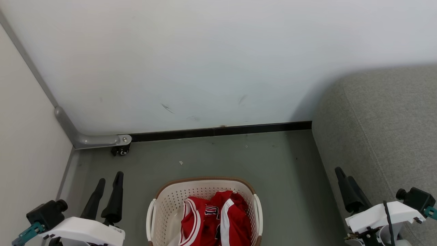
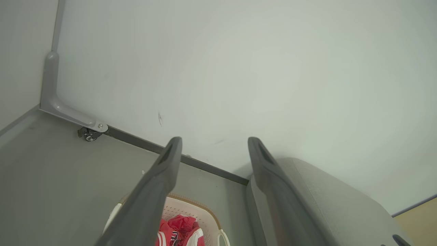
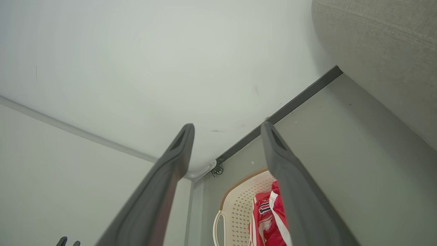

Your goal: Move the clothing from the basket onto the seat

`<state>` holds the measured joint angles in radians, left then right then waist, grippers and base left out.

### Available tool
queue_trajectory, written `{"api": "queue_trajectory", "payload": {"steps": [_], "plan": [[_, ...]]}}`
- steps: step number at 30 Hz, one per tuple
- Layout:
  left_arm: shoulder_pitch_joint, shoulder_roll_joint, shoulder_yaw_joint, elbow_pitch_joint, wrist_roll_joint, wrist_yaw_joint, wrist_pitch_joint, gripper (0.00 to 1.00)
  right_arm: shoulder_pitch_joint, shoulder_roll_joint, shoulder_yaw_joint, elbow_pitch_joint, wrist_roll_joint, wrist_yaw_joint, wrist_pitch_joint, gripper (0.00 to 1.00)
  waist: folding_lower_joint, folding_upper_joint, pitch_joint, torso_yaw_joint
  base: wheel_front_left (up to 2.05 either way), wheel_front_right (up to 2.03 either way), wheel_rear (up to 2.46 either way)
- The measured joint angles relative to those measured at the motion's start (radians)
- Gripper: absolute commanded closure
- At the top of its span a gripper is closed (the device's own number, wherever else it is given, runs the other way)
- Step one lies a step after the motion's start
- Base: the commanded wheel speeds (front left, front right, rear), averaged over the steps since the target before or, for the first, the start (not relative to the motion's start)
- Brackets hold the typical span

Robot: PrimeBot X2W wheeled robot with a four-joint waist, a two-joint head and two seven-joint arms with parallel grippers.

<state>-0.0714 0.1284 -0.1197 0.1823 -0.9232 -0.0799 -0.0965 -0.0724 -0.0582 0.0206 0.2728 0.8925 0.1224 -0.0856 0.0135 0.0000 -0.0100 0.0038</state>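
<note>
Left gripper (image 1: 110,177): 2 fingers parted, empty.
Right gripper (image 1: 343,174): 2 fingers parted, empty, just beside seat (image 1: 385,130).
Clothing (image 1: 215,218): red heap inside basket (image 1: 205,179), between both grippers.
Seat: grey, right of right gripper.

No text legible. The red jersey (image 1: 193,222) in the basket (image 1: 205,179) carries black, white-edged lettering (image 1: 211,210), but it is crumpled into the folds and I cannot make out one character from my head camera. From my right wrist the same patch shows as short dark bars, too small to read.
</note>
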Motion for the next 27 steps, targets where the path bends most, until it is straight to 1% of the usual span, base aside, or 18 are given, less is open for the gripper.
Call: {"api": "queue_trajectory", "payload": {"steps": [8, 13, 18, 27], "plan": [[0.0, 0.001, -0.014, -0.016, 0.127, 0.016, -0.023, 0.0, -0.018, 0.005, 0.002, -0.008, -0.124, 0.0, -0.027, 0.0, -0.0071, 0.0, 0.009, -0.001, 0.0, 0.0, 0.0], [-0.003, -0.002, -0.02, -0.028, 0.199, 0.019, -0.039, 0.0, -0.019, 0.006, 0.001, -0.016, -0.206, 0.001, -0.045, 0.0, -0.0103, 0.0, 0.011, 0.001, 0.0, 0.0, 0.0], [-0.006, -0.003, -0.024, -0.038, 0.272, 0.022, -0.056, 0.0, -0.021, 0.008, 0.0, -0.03, -0.284, 0.001, -0.06, 0.0, -0.0119, 0.0, 0.012, 0.003, 0.0, 0.0, 0.0], [-0.025, -0.007, -0.025, -0.048, 0.417, 0.024, -0.091, 0.0, -0.044, 0.01, 0.007, -0.045, -0.442, 0.001, -0.093, 0.0, -0.0126, 0.0, 0.01, 0.013, 0.0, 0.0, 0.0]]}}
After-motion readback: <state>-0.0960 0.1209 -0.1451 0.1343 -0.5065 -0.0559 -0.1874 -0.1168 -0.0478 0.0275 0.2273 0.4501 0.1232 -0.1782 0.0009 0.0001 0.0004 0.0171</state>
